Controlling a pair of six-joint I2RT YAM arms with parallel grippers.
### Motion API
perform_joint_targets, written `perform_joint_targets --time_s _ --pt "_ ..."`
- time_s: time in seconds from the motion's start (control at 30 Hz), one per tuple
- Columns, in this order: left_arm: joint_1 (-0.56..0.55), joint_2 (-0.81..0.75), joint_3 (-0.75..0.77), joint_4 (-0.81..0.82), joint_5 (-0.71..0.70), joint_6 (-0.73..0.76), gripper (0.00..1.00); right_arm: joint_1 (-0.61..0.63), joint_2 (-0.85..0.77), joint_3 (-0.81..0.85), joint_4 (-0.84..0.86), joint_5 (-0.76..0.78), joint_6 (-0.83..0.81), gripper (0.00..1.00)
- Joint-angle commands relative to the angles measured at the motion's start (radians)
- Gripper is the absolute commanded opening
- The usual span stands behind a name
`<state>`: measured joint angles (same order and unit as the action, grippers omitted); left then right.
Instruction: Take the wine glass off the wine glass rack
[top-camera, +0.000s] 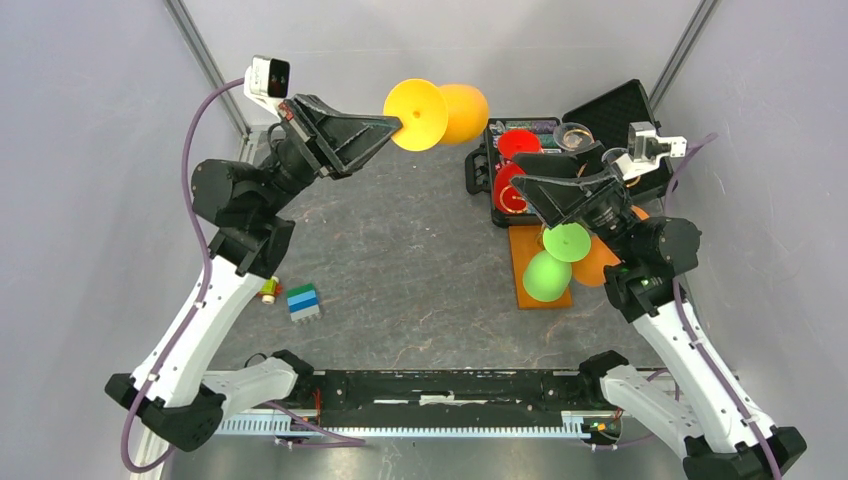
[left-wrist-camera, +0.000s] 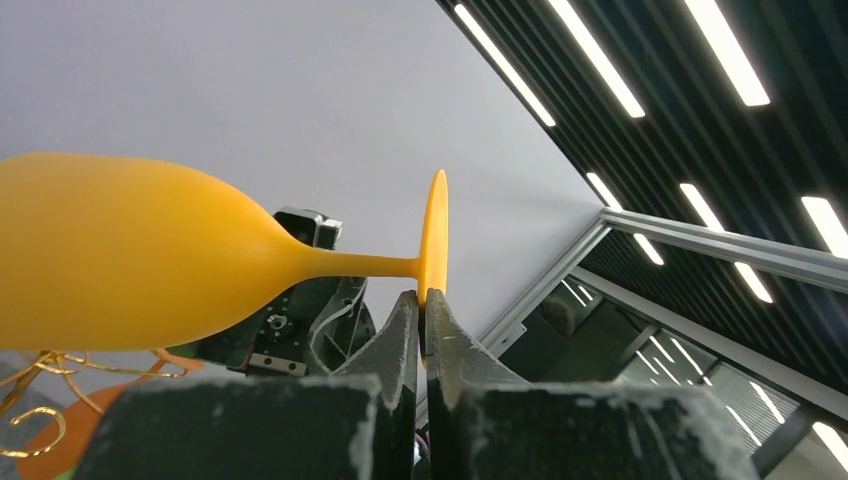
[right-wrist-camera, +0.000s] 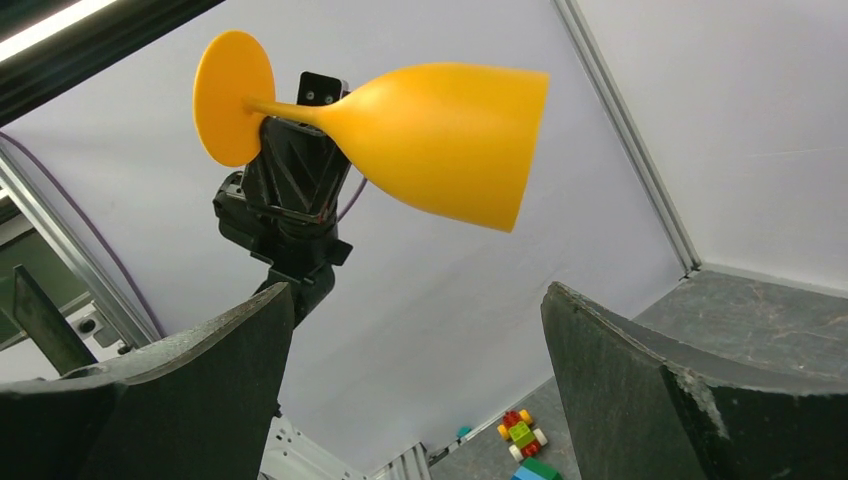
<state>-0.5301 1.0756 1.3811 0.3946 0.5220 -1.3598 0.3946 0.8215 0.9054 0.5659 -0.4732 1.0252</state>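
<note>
The matte yellow-orange glass (top-camera: 440, 113) lies sideways in the air at 12 o'clock, apart from the rack (top-camera: 525, 250) at 3 o'clock, its foot rim pinched in the left gripper's (top-camera: 395, 125) closed jaws, while the right gripper (top-camera: 530, 200) hangs wide open and empty above the red glass, with a case (top-camera: 610, 105) at 1 o'clock and blocks (top-camera: 303, 302) at 8.

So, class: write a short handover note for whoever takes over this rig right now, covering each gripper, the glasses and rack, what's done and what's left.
Left gripper: shut on the foot rim of the yellow wine glass, held sideways in the air over the far side of the table.
Right gripper: open, empty, above the wine glass rack.
Rack: green glass and orange glass at it.
Done: yellow glass is off the rack.
Left: probably set it down on the table.
</note>
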Motion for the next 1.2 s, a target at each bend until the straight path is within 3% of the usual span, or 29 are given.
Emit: perform_joint_targets --time_s 0.0,0.5,1.0,1.17 --pt "0.011 0.041 0.044 0.182 0.034 -0.126 0.02 0.011 0.010 0.041 0.083 -0.017 0.025 0.98" --pt "0.013 0.107 0.033 0.453 -0.020 -0.311 0.02 0.072 0.138 -0.055 0.478 -0.044 0.193 0.98" --pt "0.013 -0.039 -0.102 0.322 -0.160 -0.438 0.02 0.080 0.381 0.123 0.877 -0.068 0.291 0.98" --pt "0.013 -0.038 -0.110 0.328 -0.154 -0.479 0.02 0.127 0.462 0.227 0.879 -0.110 0.283 0.84"
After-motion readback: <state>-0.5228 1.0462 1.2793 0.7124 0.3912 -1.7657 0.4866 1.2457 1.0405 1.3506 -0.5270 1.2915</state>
